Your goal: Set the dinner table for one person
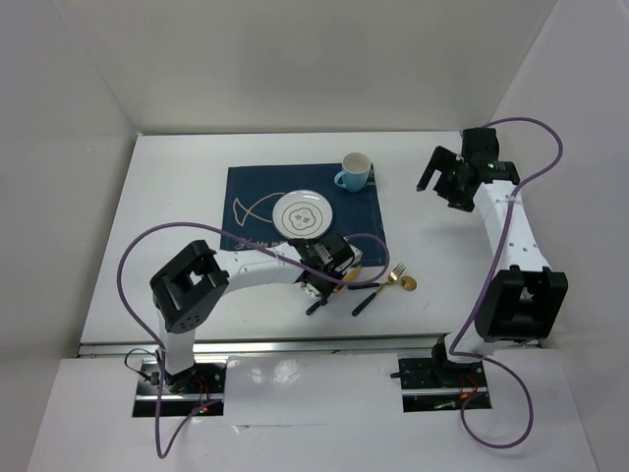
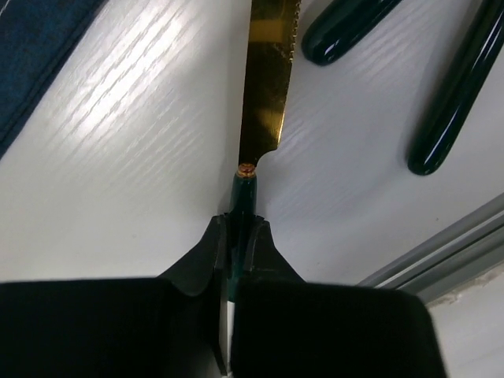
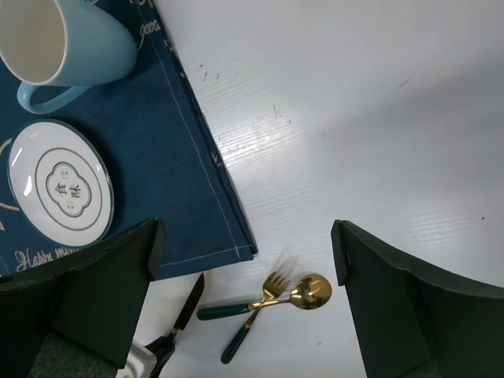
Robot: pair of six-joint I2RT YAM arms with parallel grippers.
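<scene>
My left gripper (image 1: pixel 331 279) (image 2: pixel 238 228) is shut on the dark green handle of a gold-bladed knife (image 2: pixel 268 79) (image 1: pixel 346 279), just off the near right corner of the navy placemat (image 1: pixel 305 202). I cannot tell if the blade touches the white dinner table (image 1: pixel 177 197). A gold fork (image 1: pixel 397 268) (image 3: pixel 272 285) and spoon (image 1: pixel 406 285) (image 3: pixel 311 290) with green handles lie crossed to the knife's right. A white plate (image 1: pixel 301 214) (image 3: pixel 59 189) and a light blue cup (image 1: pixel 354 172) (image 3: pixel 63 39) sit on the placemat. My right gripper (image 1: pixel 444 179) (image 3: pixel 248 236) is open and empty, high above the table right of the cup.
The table's near edge with a metal rail (image 2: pixel 441 252) runs close in front of the cutlery. White walls enclose the table on three sides. The left arm's purple cable (image 1: pixel 147 246) loops over the table's left side.
</scene>
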